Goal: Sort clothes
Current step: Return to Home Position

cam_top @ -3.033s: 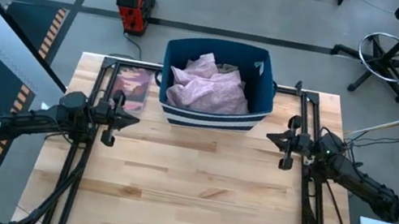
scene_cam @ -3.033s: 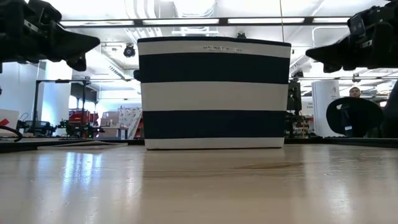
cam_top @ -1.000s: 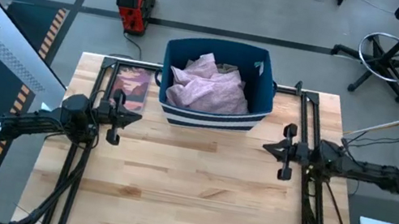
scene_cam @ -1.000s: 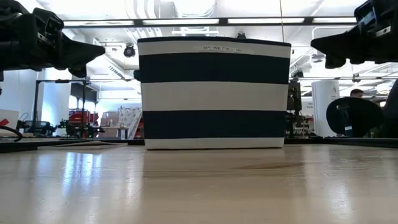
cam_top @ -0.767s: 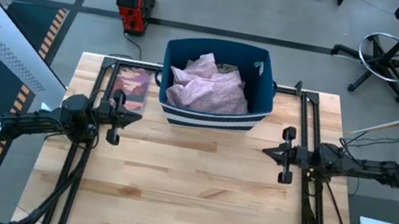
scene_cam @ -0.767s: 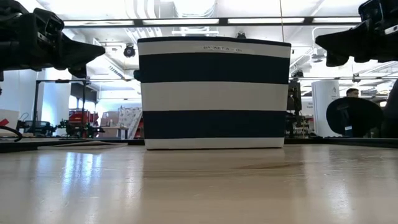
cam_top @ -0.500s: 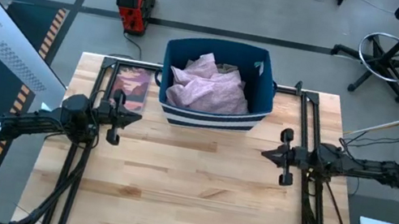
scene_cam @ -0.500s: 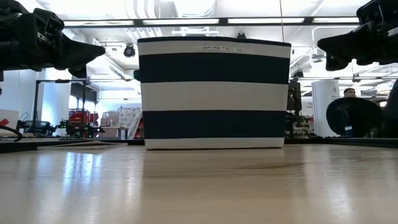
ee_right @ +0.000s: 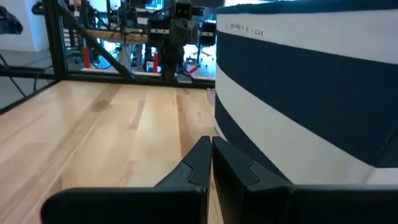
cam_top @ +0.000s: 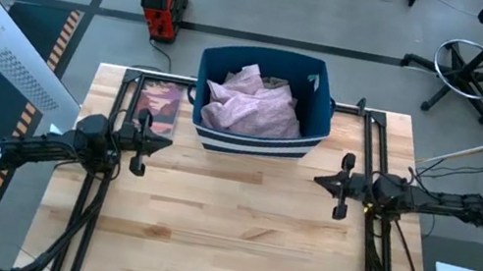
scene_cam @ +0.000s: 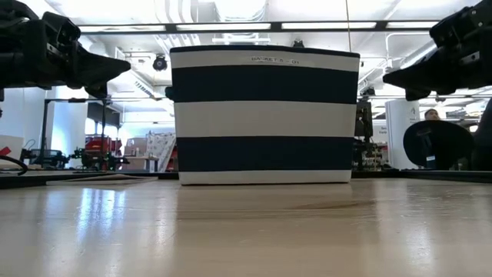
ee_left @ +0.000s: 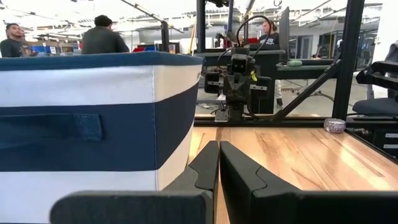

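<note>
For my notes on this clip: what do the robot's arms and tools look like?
The left arm and right arm are slim, jointed and dark, almost black. The left tool and right tool match: each has two matte black fingers, blocky at the root and tapering to flat wedge tips. No labels or bright markings show on the tools.

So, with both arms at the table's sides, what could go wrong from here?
The pale pink garment lies loosely heaped in the bin; a knock might spill it. The left gripper and right gripper, both shut, point inward near the bin's front corners, so a swing toward it might nudge it.
</note>
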Available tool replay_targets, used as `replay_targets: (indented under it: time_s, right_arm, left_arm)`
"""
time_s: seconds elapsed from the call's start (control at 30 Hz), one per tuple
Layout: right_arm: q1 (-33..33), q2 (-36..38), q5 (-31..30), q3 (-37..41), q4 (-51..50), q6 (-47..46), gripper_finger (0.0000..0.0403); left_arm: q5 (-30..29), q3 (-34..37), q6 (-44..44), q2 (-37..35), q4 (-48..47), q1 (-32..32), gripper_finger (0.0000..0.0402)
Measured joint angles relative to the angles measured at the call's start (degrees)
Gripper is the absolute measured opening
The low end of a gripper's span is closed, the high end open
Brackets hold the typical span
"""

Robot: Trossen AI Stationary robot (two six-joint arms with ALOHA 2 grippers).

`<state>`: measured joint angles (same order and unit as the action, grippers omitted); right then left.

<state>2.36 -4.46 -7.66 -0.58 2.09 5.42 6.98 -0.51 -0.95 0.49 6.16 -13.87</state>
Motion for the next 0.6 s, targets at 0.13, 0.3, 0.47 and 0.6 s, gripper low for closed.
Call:
replay_targets:
  time_s: [0.13, 0.3, 0.47, 0.6]
  right_arm:
    - [0.0, -1.0, -0.1, 0.0, 0.0, 0.4, 0.0000]
    - [0.0, -2.0, -0.1, 0.0, -0.1, -0.4, 0.0000]
    - [0.0, -1.9, -2.8, 0.0, 0.2, 1.0, 0.0000]
    - [0.0, -2.0, -2.9, 0.0, 0.2, 1.2, 0.0000]
  left_arm:
    - [0.0, 0.0, 0.1, 0.0, -0.6, 0.0, 0.0000]
    - [0.0, 0.0, -0.1, -0.1, -0.7, 0.0, 0.0000]
    - [0.0, 0.0, -0.1, -0.5, -0.3, 0.0, 0.0000]
    - [0.0, 0.0, 1.4, 0.0, -1.0, 0.0, 0.0000]
